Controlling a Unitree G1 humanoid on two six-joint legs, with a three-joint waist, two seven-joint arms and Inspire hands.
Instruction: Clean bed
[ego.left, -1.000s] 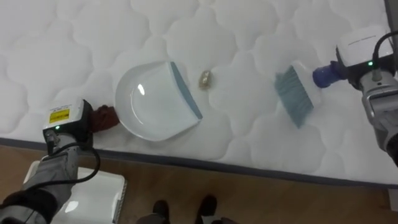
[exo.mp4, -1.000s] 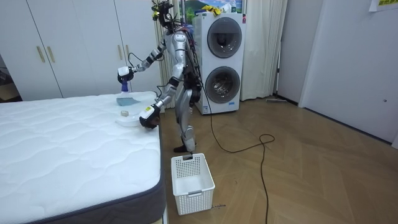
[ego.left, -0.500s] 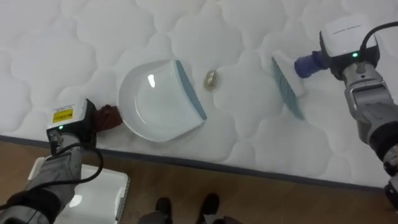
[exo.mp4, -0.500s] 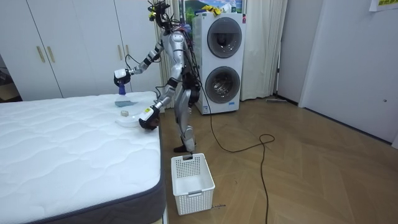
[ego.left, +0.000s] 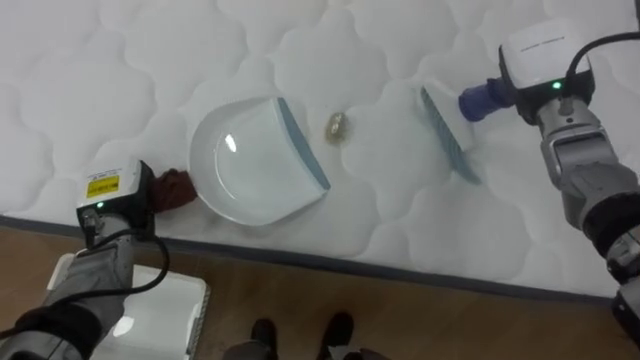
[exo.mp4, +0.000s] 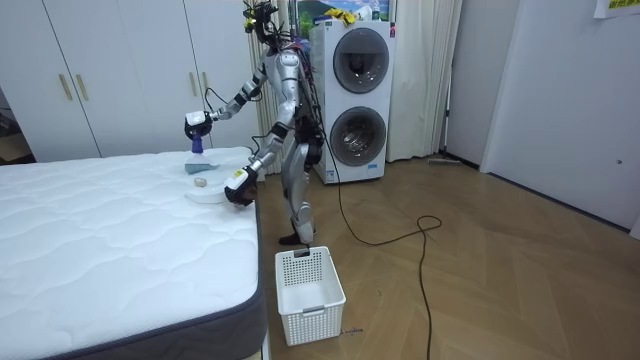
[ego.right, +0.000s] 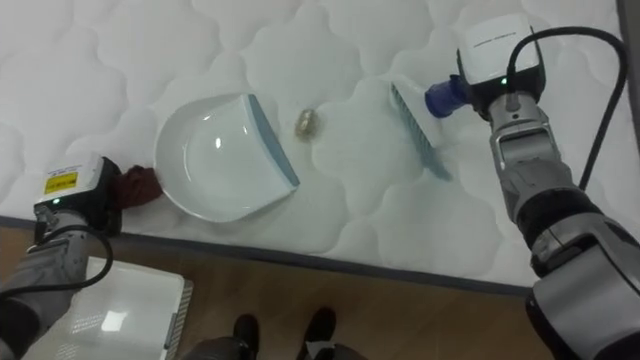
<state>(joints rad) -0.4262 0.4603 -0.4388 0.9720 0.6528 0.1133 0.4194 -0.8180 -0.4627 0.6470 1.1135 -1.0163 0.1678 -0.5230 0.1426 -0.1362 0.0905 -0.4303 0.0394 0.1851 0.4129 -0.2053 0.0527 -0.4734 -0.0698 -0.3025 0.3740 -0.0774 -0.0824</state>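
Note:
A white dustpan (ego.left: 250, 165) with a blue lip lies on the white quilted mattress (ego.left: 120, 70) near its front edge. My left hand (ego.left: 112, 198) is shut on its dark red handle (ego.left: 173, 187) at the edge. A small crumpled scrap (ego.left: 337, 125) lies just right of the lip. Right of the scrap, a brush (ego.left: 443, 132) with pale blue bristles touches the mattress, tilted. My right hand (ego.left: 545, 62) is shut on its blue handle (ego.left: 480, 100). In the room view I stand at the bed's corner, right arm stretched over the mattress (exo.mp4: 110, 240).
A white slatted basket (exo.mp4: 308, 282) stands on the wooden floor by the bed, at my left in the eye view (ego.left: 150, 312). Two stacked washing machines (exo.mp4: 358, 90) stand behind me. White wardrobe doors (exo.mp4: 110, 70) line the wall beyond the bed.
My right hand has carried the brush leftwards, from well right of the scrap to closer beside it. The dustpan and my left hand have stayed put.

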